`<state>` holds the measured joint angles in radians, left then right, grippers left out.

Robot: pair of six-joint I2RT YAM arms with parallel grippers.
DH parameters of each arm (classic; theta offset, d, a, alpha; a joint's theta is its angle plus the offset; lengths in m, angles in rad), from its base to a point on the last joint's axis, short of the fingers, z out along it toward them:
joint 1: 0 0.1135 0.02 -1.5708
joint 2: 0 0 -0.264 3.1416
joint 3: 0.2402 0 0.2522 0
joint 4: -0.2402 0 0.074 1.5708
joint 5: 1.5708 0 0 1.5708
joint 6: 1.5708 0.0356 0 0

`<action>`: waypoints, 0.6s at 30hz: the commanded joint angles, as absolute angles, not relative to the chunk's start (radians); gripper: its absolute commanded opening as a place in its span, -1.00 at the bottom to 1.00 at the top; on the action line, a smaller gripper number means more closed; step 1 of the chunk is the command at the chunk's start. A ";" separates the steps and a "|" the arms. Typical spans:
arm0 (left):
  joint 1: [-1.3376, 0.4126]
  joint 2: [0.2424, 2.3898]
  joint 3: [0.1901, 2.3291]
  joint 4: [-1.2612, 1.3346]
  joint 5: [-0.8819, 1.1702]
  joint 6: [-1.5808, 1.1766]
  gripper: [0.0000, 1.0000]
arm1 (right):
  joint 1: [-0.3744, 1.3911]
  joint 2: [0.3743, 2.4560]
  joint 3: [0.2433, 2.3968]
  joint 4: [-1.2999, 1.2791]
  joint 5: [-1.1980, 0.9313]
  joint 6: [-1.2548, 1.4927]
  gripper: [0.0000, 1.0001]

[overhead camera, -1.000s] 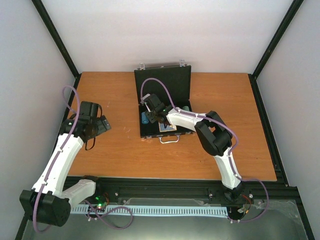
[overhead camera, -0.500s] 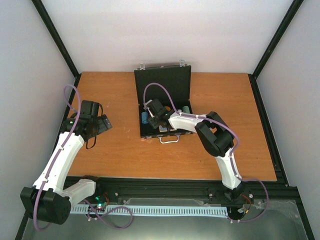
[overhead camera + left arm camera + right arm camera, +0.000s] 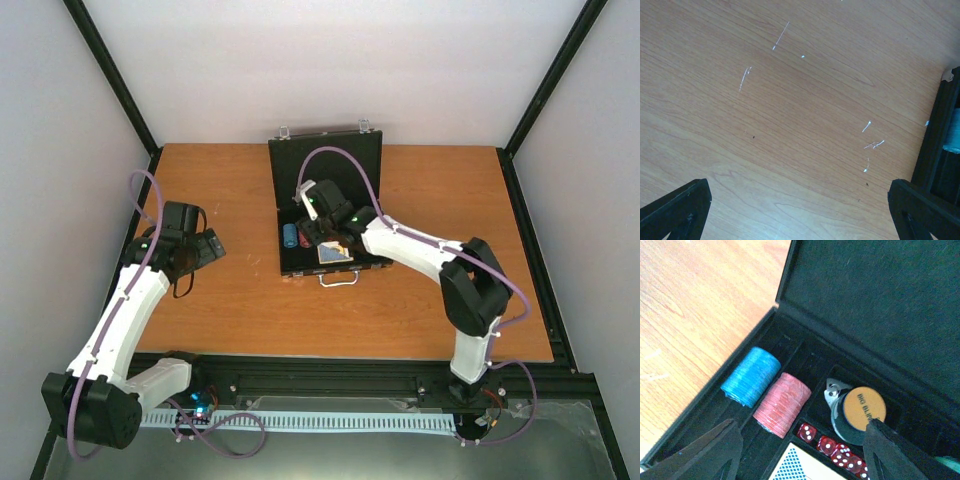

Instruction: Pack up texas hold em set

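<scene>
Here, your right gripper hung over the open black briefcase at the middle of the wooden table, its two fingers spread apart and closed on nothing. Seen from the right wrist, a blue chip stack lay on its side in the slot nearest the briefcase's left wall, with a red chip stack side by side with it toward the inside. Just beside them, in a separate recess, an orange disc lettered "BIG BLI", the rest hidden behind a finger, sat on top of a darker round piece. A row of red dice lay in front of that recess, next to the blue-patterned card deck at the bottom edge of that view. A sliver of teal showed at the far right edge, too little to name. The lid stood raised at the back, its dark lining facing the camera. From overhead, the silver handle on the briefcase's near side pointed toward the arm bases.

Your left gripper was well apart from the briefcase, over the left part of the table, with its fingers fully parted and only wood grain between them. The left wrist view caught a black edge of the briefcase along its right border, a pale blue patch showing inside it.
</scene>
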<state>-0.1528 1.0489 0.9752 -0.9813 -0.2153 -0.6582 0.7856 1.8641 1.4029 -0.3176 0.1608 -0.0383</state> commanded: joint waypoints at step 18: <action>-0.155 1.354 1.333 -0.899 -0.211 -0.671 1.00 | 0.637 1.669 1.459 -0.584 0.145 0.098 1.00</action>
<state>-0.1528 1.2636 1.2091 -0.9497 -0.2169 -0.6510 0.6621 1.7393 1.4487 -0.5392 0.1684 0.0841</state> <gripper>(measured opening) 0.997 0.999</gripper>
